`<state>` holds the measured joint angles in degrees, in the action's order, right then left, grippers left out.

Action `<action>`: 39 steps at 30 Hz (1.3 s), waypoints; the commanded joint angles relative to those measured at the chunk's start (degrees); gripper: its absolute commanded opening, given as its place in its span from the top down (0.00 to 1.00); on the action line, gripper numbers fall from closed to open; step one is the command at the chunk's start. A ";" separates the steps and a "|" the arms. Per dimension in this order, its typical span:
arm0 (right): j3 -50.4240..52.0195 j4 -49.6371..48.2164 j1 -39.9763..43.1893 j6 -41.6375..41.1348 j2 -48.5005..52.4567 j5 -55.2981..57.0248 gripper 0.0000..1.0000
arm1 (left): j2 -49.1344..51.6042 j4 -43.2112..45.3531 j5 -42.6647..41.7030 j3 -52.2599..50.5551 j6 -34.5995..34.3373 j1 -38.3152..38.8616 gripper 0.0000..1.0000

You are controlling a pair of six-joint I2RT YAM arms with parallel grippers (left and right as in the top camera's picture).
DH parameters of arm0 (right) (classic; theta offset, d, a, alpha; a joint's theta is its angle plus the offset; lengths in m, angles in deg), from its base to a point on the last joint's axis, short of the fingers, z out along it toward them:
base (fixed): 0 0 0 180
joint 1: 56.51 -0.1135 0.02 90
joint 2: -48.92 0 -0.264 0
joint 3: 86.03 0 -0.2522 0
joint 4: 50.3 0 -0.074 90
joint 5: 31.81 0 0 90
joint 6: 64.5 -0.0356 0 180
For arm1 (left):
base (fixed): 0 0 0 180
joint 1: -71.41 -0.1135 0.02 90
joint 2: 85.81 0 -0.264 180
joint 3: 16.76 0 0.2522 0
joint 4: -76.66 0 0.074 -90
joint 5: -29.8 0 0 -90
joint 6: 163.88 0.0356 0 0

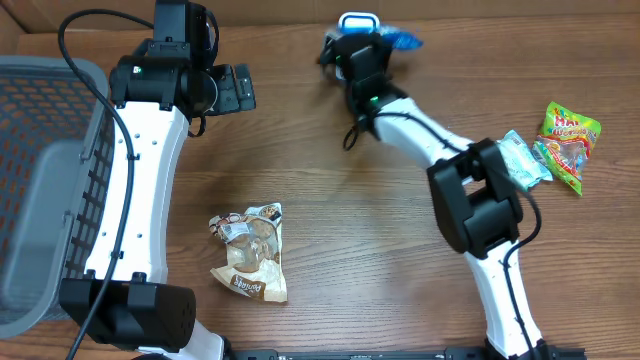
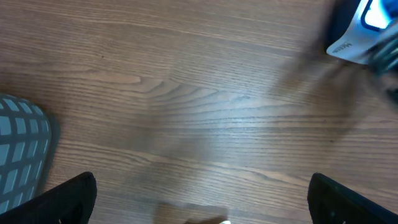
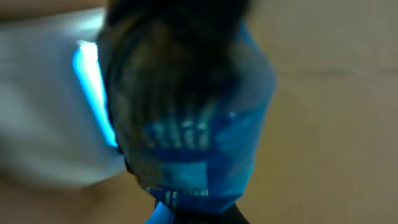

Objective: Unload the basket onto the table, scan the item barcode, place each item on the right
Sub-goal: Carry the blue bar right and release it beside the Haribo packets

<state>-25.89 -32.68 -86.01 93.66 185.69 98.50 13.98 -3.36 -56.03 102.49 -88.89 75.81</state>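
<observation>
My right gripper (image 1: 362, 48) is at the table's far edge, shut on a blue packet (image 1: 404, 40). A white scanner (image 1: 358, 20) with a blue light stands right behind it. In the right wrist view the blue packet (image 3: 199, 143) fills the middle, blurred, with pale print on it. The scanner (image 3: 50, 112) glows at its left, and the gripper (image 3: 199, 216) pinches the packet's lower edge. Far left of the scanner, my left gripper (image 1: 236, 90) hangs open and empty over bare wood. Both its fingertips (image 2: 65, 200) sit at the bottom corners of the left wrist view, and the scanner (image 2: 367, 28) is at the top right.
A brown snack bag (image 1: 250, 252) lies in the middle front. A pale teal packet (image 1: 525, 160) and a green and red candy bag (image 1: 570, 140) lie at the right. A grey mesh basket (image 1: 40, 200) stands at the left edge, its corner (image 2: 22, 146) in the left wrist view.
</observation>
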 commanded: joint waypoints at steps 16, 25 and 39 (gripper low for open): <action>-0.79 60.11 9.05 -61.83 -38.05 -24.55 0.96 | 0.28 0.09 0.50 1.49 0.24 0.11 0.00; 4.52 65.79 33.18 -65.81 -35.71 -24.85 0.96 | 0.28 0.15 0.50 1.49 0.24 0.11 0.00; 10.08 61.11 51.76 -65.85 -30.38 -58.16 0.02 | 0.28 0.15 0.50 1.49 0.22 0.11 0.00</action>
<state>-15.69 28.65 -34.40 28.02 156.14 52.28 13.98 -3.33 -56.03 102.49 -88.89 75.81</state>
